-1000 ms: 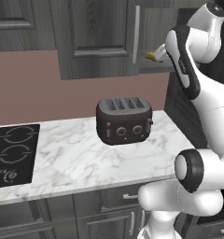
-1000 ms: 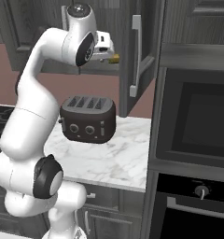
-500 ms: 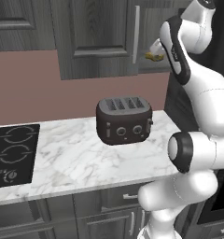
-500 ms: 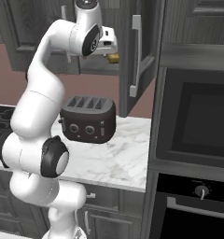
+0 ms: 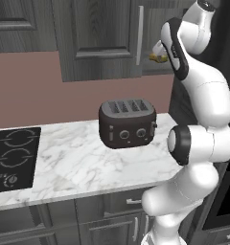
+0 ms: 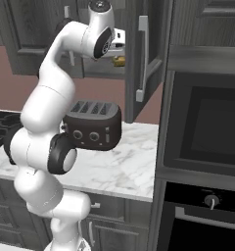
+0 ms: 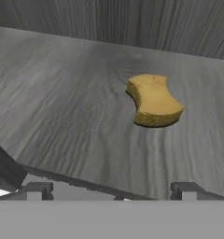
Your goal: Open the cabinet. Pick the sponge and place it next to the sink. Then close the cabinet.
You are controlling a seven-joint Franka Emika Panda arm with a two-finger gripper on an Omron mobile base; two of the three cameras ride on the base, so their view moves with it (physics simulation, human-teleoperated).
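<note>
The cabinet (image 6: 139,29) hangs on the wall with its right door (image 6: 150,54) swung open. On its wood-grain shelf (image 7: 62,102) lies the sponge (image 7: 153,100), a small yellowish block with curved sides. It shows in both base views as a small yellow spot, the sponge (image 5: 156,58) (image 6: 119,61). My gripper (image 7: 111,191) hovers at the shelf's front edge, open, with nothing between its fingertips (image 7: 37,190). The sponge lies ahead of it and a little to the right. My gripper (image 6: 120,49) sits just short of the sponge. The sink is out of view.
A dark toaster (image 5: 128,123) stands on the marble counter (image 5: 74,167) under the cabinet. A black cooktop (image 5: 11,158) lies at the counter's left end. To the right stands a tall oven unit (image 6: 207,132). The closed left door has a silver bar handle (image 5: 140,36).
The arm's elbow has swung upward and the arm stands more upright. The hand stays at the shelf by the sponge, and the gripper remains open.
</note>
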